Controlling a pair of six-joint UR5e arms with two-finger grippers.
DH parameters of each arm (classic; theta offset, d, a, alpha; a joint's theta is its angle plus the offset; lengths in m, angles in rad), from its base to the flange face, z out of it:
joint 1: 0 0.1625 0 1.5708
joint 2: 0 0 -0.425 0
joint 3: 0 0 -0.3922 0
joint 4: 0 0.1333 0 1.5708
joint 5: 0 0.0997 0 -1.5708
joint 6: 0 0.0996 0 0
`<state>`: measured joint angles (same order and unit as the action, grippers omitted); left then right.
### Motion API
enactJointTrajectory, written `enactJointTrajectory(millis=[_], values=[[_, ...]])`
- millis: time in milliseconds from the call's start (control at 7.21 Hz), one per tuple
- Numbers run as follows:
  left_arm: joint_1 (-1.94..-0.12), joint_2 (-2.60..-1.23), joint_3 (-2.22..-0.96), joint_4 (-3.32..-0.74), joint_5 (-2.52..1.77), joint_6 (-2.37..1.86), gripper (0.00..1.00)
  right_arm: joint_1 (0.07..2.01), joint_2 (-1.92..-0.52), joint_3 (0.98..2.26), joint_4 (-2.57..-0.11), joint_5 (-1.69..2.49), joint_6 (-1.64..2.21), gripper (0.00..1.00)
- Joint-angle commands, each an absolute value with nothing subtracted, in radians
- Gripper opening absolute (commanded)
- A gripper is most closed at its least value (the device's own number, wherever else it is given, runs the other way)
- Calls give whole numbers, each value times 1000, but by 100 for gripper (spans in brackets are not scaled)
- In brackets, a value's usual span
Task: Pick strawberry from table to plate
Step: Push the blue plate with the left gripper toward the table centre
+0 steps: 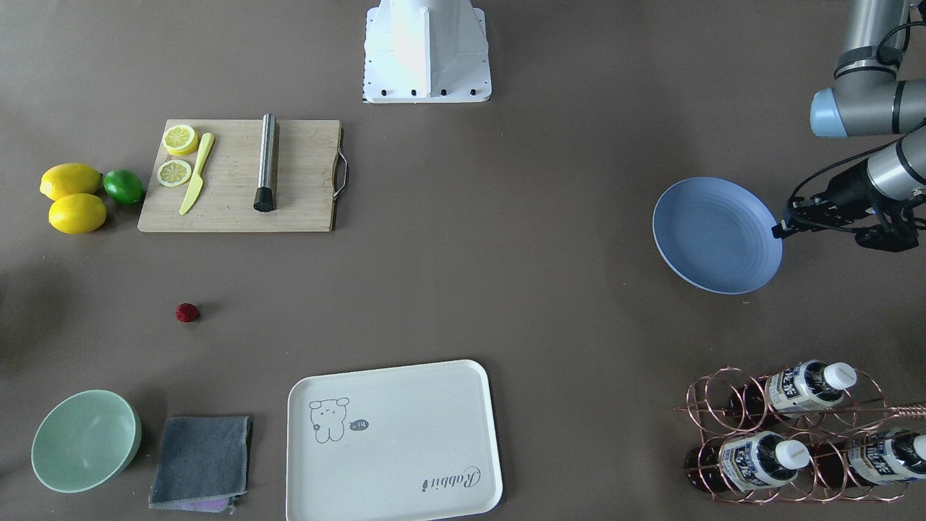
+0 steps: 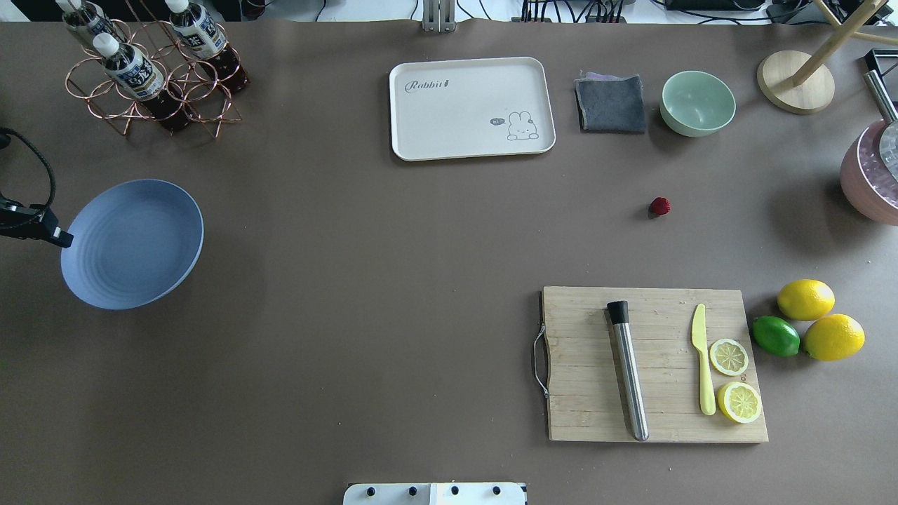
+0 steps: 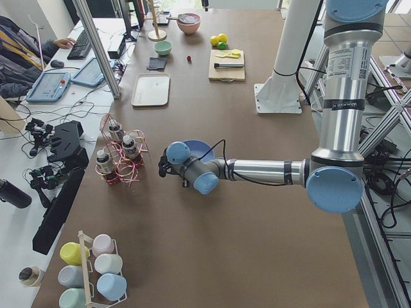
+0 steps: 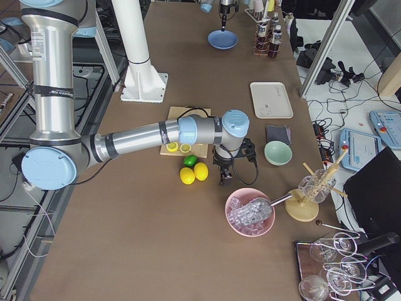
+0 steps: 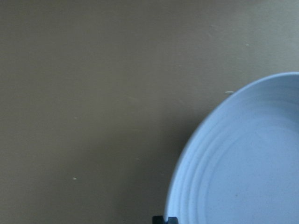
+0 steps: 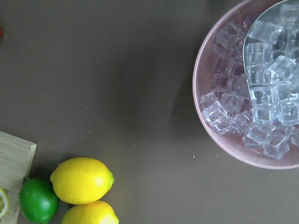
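Strawberry [image 2: 659, 206] is lying on the table [image 2: 393, 280], on the robot's right half, in open surface between the cutting board [image 2: 596, 393] and the mint-green bowl [image 2: 698, 103], touching neither. It is looking near-round at this size, so no long axis can be read.

Plate [image 2: 133, 242] is held up by the left gripper over the far left of the table, well apart from the berry. Nothing is lying on it.

Left gripper [image 1: 778, 231] is hanging just at the plate's outer rim. It is closed on the rim, holding the plate.

Right gripper [image 4: 223, 179] is hovering between the lemons [image 4: 194, 172] and the pink ice bowl [image 4: 250, 213]. It is appearing in the side view only, and its jaws are open.

Key relation: the right arm is the nearer one. In its wrist view a red sliver, probably the berry, is showing at the upper left edge, so the berry is likely lying inboard of that claw, toward the table's centre. The carry is now the plate's, from the far left in toward the centre.

Writing: the cream tray [image 2: 471, 109] is reading "Rabbit", with "hi" in a bubble beside the drawing. The bottles [image 1: 810, 387] in the wire rack are carrying labels too small to read.
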<state>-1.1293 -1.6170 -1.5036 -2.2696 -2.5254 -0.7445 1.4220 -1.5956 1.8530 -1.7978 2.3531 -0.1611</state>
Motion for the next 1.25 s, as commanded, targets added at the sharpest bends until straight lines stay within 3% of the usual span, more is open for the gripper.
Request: enactJointTrajectory(millis=[0, 277, 693, 1109], values=[[-1064, -1731, -1583, -2267, -2542, -950, 0, 1422, -1595, 1853, -1798, 2353, -161, 100], [-834, -1895, -1609, -2257, -2378, -1232, 0, 1422, -1595, 1852, -1798, 2353, -161, 100], [-686, -2079, -1603, -2038, -2177, -1279, 0, 1422, -1591, 1852, -1793, 2350, -164, 100], [-605, -2147, -1551, -2020, -2100, -1331, 0, 1422, -1595, 1844, -1743, 2385, -170, 100]])
